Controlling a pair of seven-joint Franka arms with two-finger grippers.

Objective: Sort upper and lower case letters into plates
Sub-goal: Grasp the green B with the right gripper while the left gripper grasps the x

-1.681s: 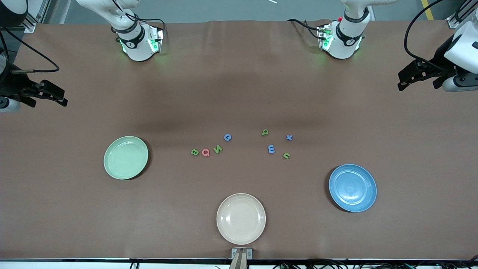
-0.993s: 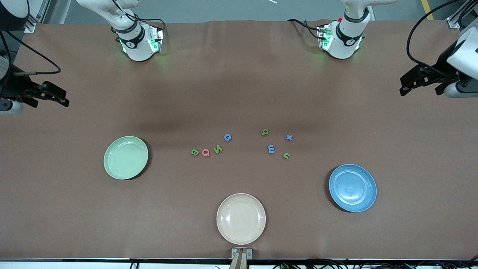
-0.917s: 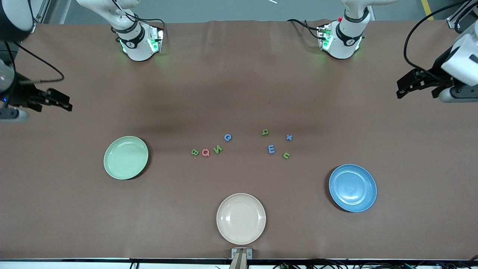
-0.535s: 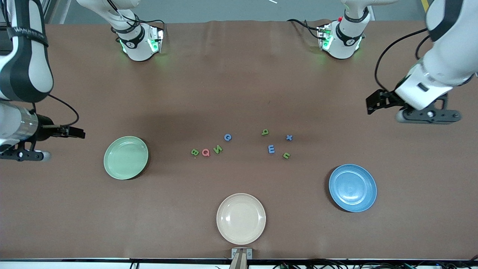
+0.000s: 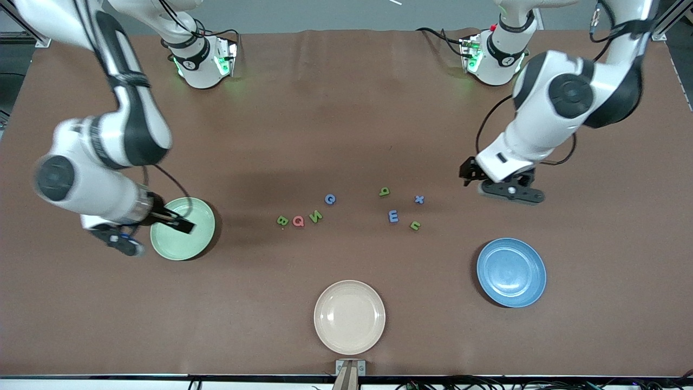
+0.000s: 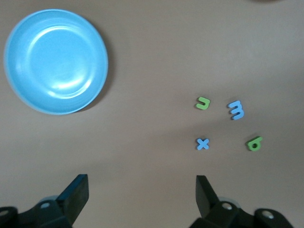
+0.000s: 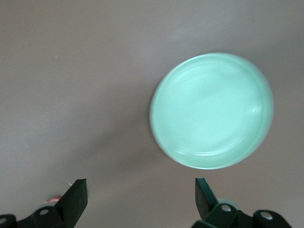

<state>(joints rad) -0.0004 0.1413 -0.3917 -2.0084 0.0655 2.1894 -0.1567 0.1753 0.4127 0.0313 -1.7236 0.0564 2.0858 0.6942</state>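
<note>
Eight small letters lie mid-table: green B point(image 5: 282, 220), pink Q point(image 5: 298, 221), green N point(image 5: 315, 217), blue G point(image 5: 330, 199), green q point(image 5: 384, 191), blue x point(image 5: 419, 199), blue E point(image 5: 393, 216) and green u point(image 5: 415, 225). The pale green plate point(image 5: 184, 250) and the blue plate point(image 5: 511, 272) hold nothing. My right gripper point(image 5: 177, 223) hangs open and empty over the green plate's edge point(image 7: 211, 110). My left gripper point(image 5: 470, 173) hangs open and empty over bare table, toward the left arm's end from the x. The left wrist view shows the blue plate point(image 6: 56, 61), u point(image 6: 203, 103), E point(image 6: 236, 109), x point(image 6: 203, 143) and q point(image 6: 255, 143).
A cream-beige plate point(image 5: 350, 317) holding nothing sits near the front edge, nearer to the camera than the letters. The brown table cover runs bare around the plates. Both arm bases stand along the table's back edge.
Both arms have swung in from the table's ends toward the middle, the right one to the green plate, the left one toward the x. Letters and plates have not moved.
</note>
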